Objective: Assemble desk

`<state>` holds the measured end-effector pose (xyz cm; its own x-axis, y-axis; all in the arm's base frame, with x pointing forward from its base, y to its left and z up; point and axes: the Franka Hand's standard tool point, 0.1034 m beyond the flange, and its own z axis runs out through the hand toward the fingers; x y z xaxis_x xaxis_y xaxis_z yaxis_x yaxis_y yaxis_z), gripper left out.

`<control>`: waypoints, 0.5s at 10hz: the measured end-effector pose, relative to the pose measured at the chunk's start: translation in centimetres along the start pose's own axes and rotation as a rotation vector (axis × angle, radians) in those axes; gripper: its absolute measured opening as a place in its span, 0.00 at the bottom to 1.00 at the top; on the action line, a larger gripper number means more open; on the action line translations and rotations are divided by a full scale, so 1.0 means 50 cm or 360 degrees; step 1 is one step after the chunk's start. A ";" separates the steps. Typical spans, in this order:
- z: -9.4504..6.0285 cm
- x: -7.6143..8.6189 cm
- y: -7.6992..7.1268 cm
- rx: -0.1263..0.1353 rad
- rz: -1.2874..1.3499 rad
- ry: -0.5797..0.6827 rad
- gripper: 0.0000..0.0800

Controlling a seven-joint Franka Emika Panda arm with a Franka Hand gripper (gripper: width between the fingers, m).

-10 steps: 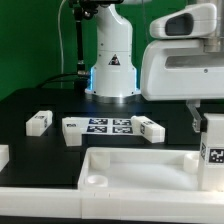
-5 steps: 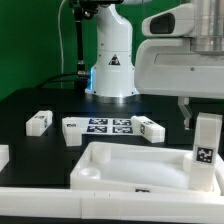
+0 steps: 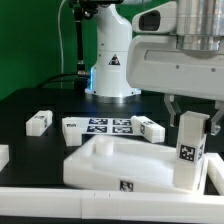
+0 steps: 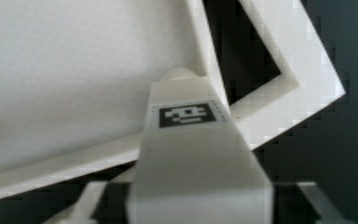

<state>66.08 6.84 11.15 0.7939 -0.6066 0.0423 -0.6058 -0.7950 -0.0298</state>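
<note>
Broadly, the black tabletop (image 3: 30, 100) carries everything, and the biggest piece on it is the desk panel (image 3: 110, 160) (image 4: 69, 80). It lies near the front, rim up, so its corner sockets face upward and can take legs from above.

Next in size is the leg (image 3: 189, 150) (image 4: 194, 150) I am working with. It stands upright at the panel's corner on the exterior view's right, its tag facing the camera. My wrist camera looks straight down its length, and its far end lines up with the angle of the raised rim. I judge it is held vertical so that it can drop into that corner's socket; whether it is already seated, I cannot tell.

My fingers (image 3: 168, 106) straddle the top of the leg, one on each side. They are pressing on it, not standing just clear of it.

Farther back, the spare legs (image 3: 39, 121) lie flat beside the marker board (image 3: 108, 126), well apart from the panel and out of my way until their turn.
</note>
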 end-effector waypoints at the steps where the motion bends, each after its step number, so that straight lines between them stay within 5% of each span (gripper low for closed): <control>1: 0.000 -0.001 -0.001 0.0001 0.0000 0.0000 0.70; 5: -0.020 -0.027 -0.010 0.0001 -0.0115 -0.0018 0.81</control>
<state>65.25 8.07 12.10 0.8360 -0.5478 0.0330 -0.5471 -0.8366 -0.0275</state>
